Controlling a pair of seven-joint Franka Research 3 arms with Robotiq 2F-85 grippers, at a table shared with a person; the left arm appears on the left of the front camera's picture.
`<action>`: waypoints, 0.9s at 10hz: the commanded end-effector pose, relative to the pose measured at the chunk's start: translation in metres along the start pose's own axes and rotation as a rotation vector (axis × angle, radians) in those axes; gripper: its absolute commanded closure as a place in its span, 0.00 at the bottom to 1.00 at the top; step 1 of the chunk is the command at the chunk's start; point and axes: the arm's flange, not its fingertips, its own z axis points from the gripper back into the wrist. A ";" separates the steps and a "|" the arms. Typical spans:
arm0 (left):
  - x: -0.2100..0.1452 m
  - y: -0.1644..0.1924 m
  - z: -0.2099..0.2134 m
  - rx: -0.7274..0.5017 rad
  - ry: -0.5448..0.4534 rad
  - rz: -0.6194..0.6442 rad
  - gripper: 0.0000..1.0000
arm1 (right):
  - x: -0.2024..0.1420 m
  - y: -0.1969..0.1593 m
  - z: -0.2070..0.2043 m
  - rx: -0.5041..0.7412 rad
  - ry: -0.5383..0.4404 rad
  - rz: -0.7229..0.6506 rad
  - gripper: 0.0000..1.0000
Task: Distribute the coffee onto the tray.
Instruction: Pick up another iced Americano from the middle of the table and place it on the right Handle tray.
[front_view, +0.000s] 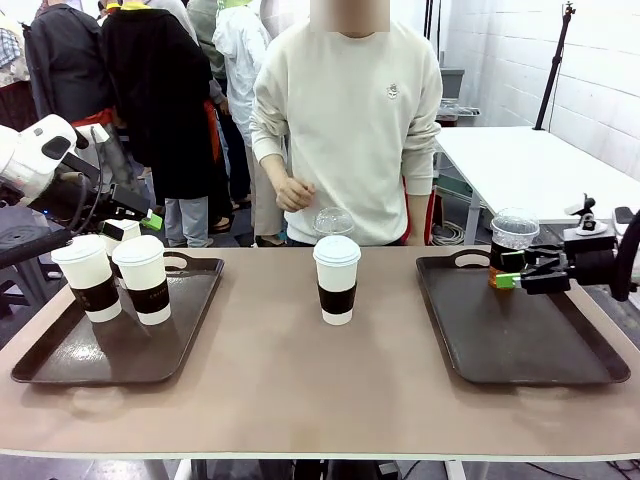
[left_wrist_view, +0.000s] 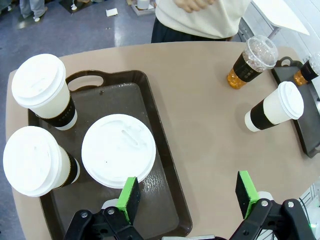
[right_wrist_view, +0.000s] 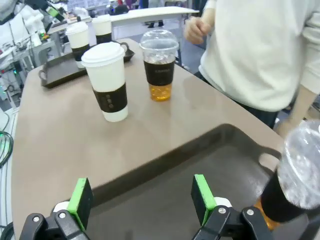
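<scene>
- Front view: you have three white cups (front_view: 143, 278) standing on the left tray (front_view: 60, 365), two near you and one behind them, partly hidden.
- On the right tray (front_view: 520, 350) the placed clear cup (front_view: 514, 232) stands upright in the far corner, and the right tool (front_view: 508, 270) hovers just beside it, on its near side.
- Between the trays, on the bare surface (front_view: 300, 400), stands the fourth white cup (front_view: 337, 278), with the loose clear cup (front_view: 333, 220) right behind it on the far side. The person's hand (front_view: 293, 192) is held at the waist, apart from both.
- Left wrist view: your left tool (left_wrist_view: 187, 196) hangs over the right rim of the left tray, pads spread wide with nothing between them. One pad sits just beside the nearest white lid; I cannot tell whether it touches.
- Right wrist view: the right tool's pads are spread apart over the dark tray floor, gripping nothing. The placed clear cup sits just outside one finger, not between them.
- Progress, as I judge it: four of the six drinks are on trays, three left and one right.
- What is left for you: the fourth white cup and the loose clear cup in the middle, which probably belong on the emptier right tray.
</scene>
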 end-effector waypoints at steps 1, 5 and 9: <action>0.000 0.001 0.000 -0.001 -0.005 0.009 0.00 | 0.016 -0.003 -0.026 0.012 0.010 0.038 0.00; 0.000 0.001 0.000 -0.001 -0.005 0.009 0.00 | 0.034 -0.022 -0.077 -0.001 -0.014 0.114 0.00; 0.000 0.001 0.000 -0.001 -0.005 0.009 0.00 | 0.039 -0.023 -0.078 0.024 -0.006 0.112 0.00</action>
